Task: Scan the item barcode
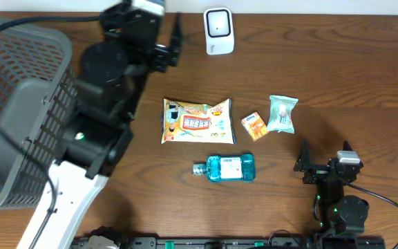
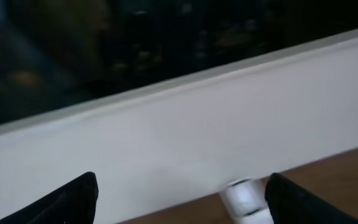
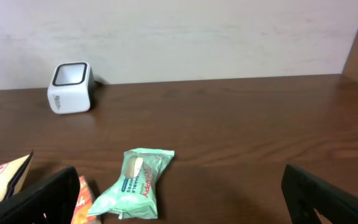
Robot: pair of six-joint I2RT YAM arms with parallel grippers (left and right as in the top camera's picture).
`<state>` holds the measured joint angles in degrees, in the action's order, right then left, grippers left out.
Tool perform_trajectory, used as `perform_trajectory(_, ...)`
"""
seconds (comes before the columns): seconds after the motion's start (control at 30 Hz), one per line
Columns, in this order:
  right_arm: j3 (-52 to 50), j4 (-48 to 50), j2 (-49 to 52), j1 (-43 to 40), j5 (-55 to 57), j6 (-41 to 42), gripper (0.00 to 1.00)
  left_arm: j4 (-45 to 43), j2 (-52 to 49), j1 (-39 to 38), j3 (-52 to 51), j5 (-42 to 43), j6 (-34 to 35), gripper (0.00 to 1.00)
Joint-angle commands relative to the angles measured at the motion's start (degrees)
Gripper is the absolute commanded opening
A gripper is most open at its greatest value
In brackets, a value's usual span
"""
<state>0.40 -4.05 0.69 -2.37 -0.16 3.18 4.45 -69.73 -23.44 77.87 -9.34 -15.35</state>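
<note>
My left gripper [image 1: 174, 43] hangs at the back of the table [image 1: 365, 69], just left of the scanner [image 1: 219, 31]. Its jaws stand apart with nothing between them. From that wrist I see white wall with a dark, cluttered area above it, some table and a corner of the scanner. My right gripper [image 1: 321, 161] sits low at the near right, jaws spread wide and likewise empty. Nothing is in hand, so I judge the step is to fetch an item and carry it to the scanner's window.

Four things lie mid-table, all well apart from the scanner. There is a snack bag [image 1: 196, 120], and a small orange box [image 1: 253, 126] just beside a green packet [image 1: 282, 114]. A blue bottle [image 1: 225, 168] lies on its side nearest me. The green packet is straight ahead of my right gripper, so it is the easy reach there. The snack bag lies closer to my left arm.

I cannot make out a barcode on any of them from here, so I should grip by an edge or seam and leave the broad faces uncovered. With the packet, I should come in from its free side so I don't nudge the box. Soft wrappers crumple, so a light pinch will keep the printed face flat. Once an item is lifted, I should turn it until the code shows. Then I should face it squarely to the window, close and steady. My left arm passes right beside the wire basket [image 1: 19, 104], so I should swing wide of it.
</note>
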Motion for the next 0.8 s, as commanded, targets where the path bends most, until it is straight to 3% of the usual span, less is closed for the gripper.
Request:
perform_trajectory(0.0, -0.09, -0.22, -0.31, 0.07, 0.5, -0.7, 0.99, 2.86, 1.29, 1.36, 1.03, -11.89, -11.65, 0.86)
perform_trajectory(0.07, -0.09, -0.22, -0.31, 0.07, 0.5, -0.7, 0.99, 7.65, 1.4, 1.62, 0.92, -17.73, -15.74, 0.87)
perform_trajectory(0.1, -0.09, -0.22, -0.31, 0.07, 0.5, -0.7, 0.99, 7.08, 1.99, 2.1, 0.28, -16.83, -17.66, 0.87)
perform_trajectory(0.5, -0.09, -0.22, -0.31, 0.07, 0.5, -0.7, 0.99, 9.97, 12.39, 2.82, -0.04, -16.41, -17.81, 0.88)
perform_trajectory(0.53, -0.09, -0.22, -0.31, 0.07, 0.5, -0.7, 0.99, 10.34, 14.01, 3.04, -0.04, -16.41, -17.64, 0.89)
perform_trajectory(0.57, -0.09, -0.22, -0.31, 0.07, 0.5, -0.7, 0.99, 10.56, 15.45, 3.28, -0.07, -16.37, -17.14, 0.98)
perform_trajectory(0.67, -0.09, -0.22, -0.31, 0.07, 0.5, -0.7, 0.99, 10.62, 20.52, 4.92, -0.63, -16.09, -13.55, 0.98)
perform_trajectory(0.77, -0.09, -0.22, -0.31, 0.07, 0.5, -0.7, 0.99, 12.83, 25.51, 8.17, -1.22, -9.84, -10.88, 0.98)
